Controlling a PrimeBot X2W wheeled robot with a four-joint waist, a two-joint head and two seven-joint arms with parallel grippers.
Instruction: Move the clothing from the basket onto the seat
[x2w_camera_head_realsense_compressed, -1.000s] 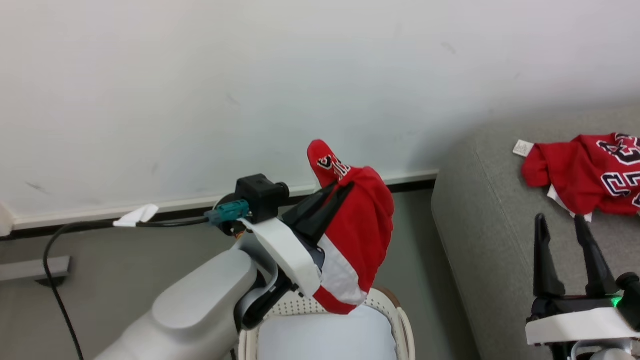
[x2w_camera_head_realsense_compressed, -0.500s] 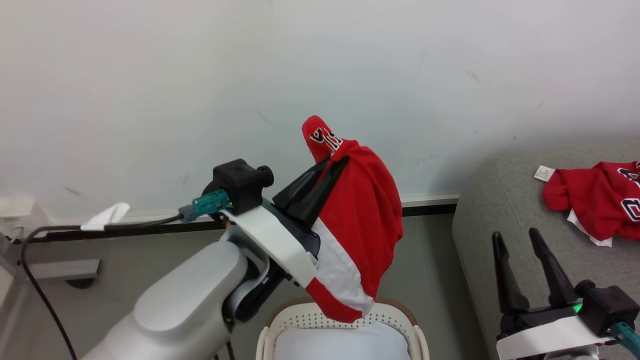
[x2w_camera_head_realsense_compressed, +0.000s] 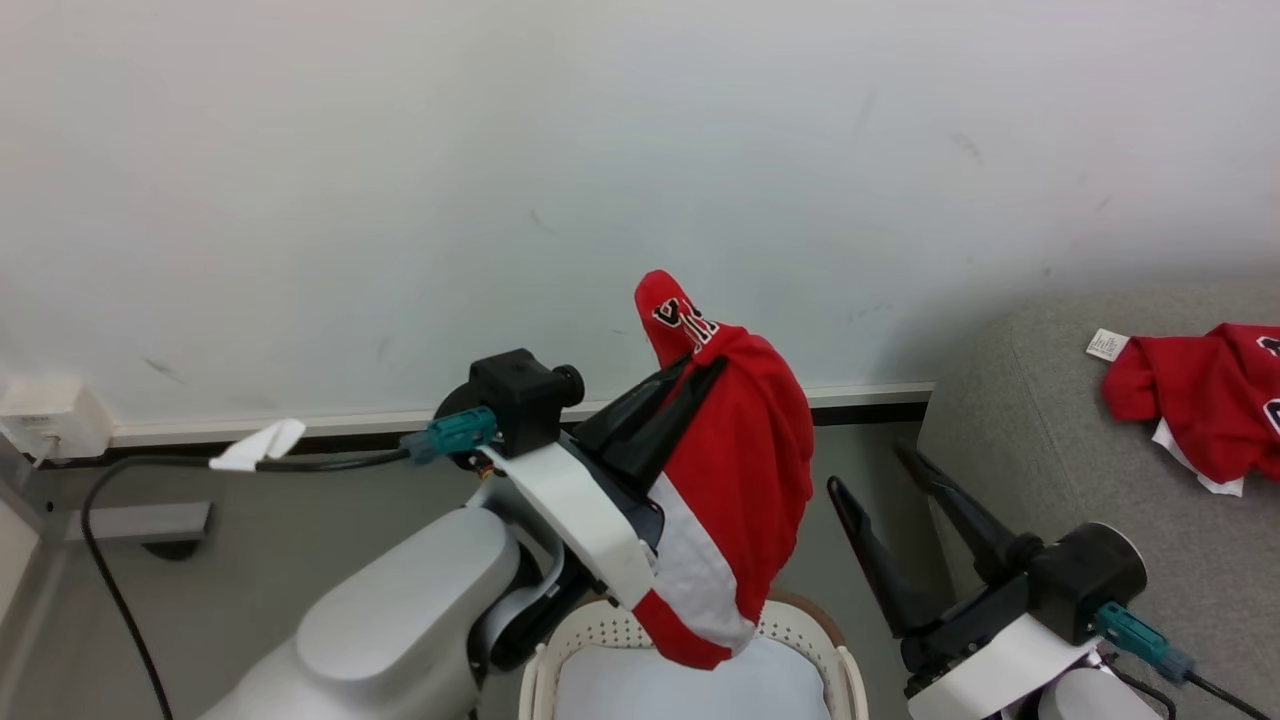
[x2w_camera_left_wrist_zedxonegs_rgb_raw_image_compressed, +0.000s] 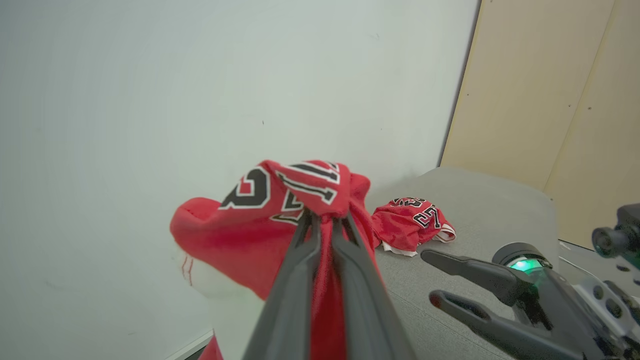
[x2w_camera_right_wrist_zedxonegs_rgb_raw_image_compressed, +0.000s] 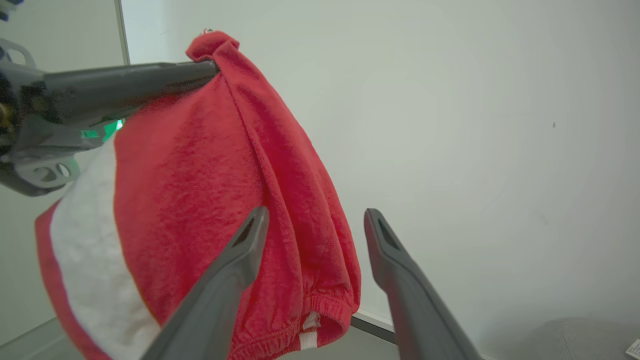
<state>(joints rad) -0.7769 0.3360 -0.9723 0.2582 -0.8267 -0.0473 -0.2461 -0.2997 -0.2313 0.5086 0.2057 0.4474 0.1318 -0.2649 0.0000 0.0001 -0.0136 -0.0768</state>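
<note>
In the head view, a white wall box sits at the far left. A black cable carrying a white paper flag runs rightward to the wrist of the pale left arm. The left gripper points up and to the right, its two dark fingers pressed together and pinching a fold of a red jersey. The jersey hangs in the air before the white wall, with a broad white stripe down its lower left side. Its lowest fold hangs over the far rim of the basket, which holds a plain white pad; whether cloth and rim touch cannot be told. The left wrist view looks along those closed fingers and adds the black-and-white numerals bunched over their tips, plus a beige panel past the wall's end. Right of the basket, the right gripper is empty, its fingers spread wide and leaning toward the hanging jersey but apart from it. Its own wrist view gives the jersey's other face: plain red cloth with a gathered elastic hem at the bottom. There the left gripper's fingers come in from the left to the top fold. At the far right is the grey seat, with a second red jersey crumpled on it and a white tag at its left end. The left wrist view shows this one's numerals as it lies near the wall.
</note>
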